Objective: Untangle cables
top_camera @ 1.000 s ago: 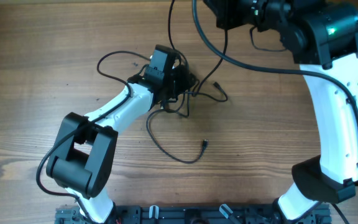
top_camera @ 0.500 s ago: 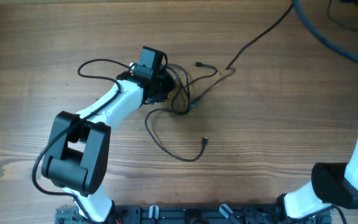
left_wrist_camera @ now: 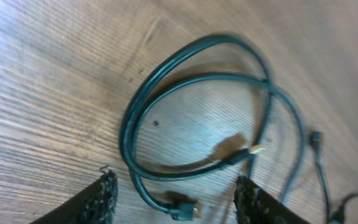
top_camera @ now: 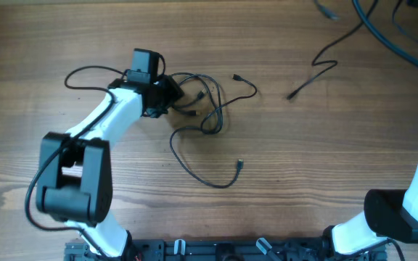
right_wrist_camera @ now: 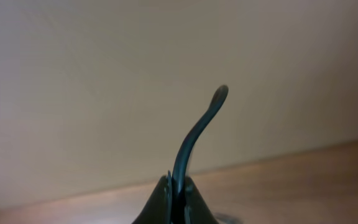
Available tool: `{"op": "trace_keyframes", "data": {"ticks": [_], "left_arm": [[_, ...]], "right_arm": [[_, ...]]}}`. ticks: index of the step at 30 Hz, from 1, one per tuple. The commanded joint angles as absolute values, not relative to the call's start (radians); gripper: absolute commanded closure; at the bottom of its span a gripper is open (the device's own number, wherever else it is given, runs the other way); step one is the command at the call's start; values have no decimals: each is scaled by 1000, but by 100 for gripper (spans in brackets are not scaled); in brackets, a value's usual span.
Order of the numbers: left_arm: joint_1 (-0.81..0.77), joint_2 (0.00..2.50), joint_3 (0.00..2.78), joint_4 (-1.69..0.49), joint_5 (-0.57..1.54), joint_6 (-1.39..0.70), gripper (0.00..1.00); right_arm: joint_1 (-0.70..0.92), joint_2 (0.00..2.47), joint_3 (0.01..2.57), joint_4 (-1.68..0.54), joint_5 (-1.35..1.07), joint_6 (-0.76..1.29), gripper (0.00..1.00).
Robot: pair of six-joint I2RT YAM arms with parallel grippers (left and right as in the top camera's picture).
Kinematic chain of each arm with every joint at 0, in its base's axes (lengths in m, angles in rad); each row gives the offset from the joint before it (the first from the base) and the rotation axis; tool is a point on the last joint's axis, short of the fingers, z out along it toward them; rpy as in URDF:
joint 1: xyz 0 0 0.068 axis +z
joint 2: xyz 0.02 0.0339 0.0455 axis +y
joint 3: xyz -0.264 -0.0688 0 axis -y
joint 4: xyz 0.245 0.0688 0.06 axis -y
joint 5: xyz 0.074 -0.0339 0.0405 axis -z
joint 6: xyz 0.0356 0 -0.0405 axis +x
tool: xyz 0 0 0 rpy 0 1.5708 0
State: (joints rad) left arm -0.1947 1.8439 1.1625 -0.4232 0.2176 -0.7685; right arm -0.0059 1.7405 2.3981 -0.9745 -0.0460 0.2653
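The left jaws stood open and empty just above the tangled cables [left_wrist_camera: 127,124], which lay looped on the table [top_camera: 325,159] slightly toward 11 o'clock from its centre. The right jaws were closed tight on a single cable [right_wrist_camera: 194,134]. It hung well apart from the tangle, toward 1 o'clock.

left arm [top_camera: 115,116] stretched forward, left pincer [left_wrist_camera: 176,194] spread apart; right pincer [right_wrist_camera: 176,186] pinched shut
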Motion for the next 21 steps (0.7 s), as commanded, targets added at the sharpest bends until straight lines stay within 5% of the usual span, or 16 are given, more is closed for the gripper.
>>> {"op": "trace_keyframes", "data": {"ticks": [1,10,21], "left_arm": [[-184,1693,1166,-421,253,-657,32],[-184,1539,1165,-463,254,-658,21],[-184,1539,1165,-513,211,-658,7]], "right_arm": [[-8,1721,2416,-1041,-59,197,96],[-84,1742,2415,-1081,-83,163,96],[-454,1824,2415,-933,9,237,96]]}}
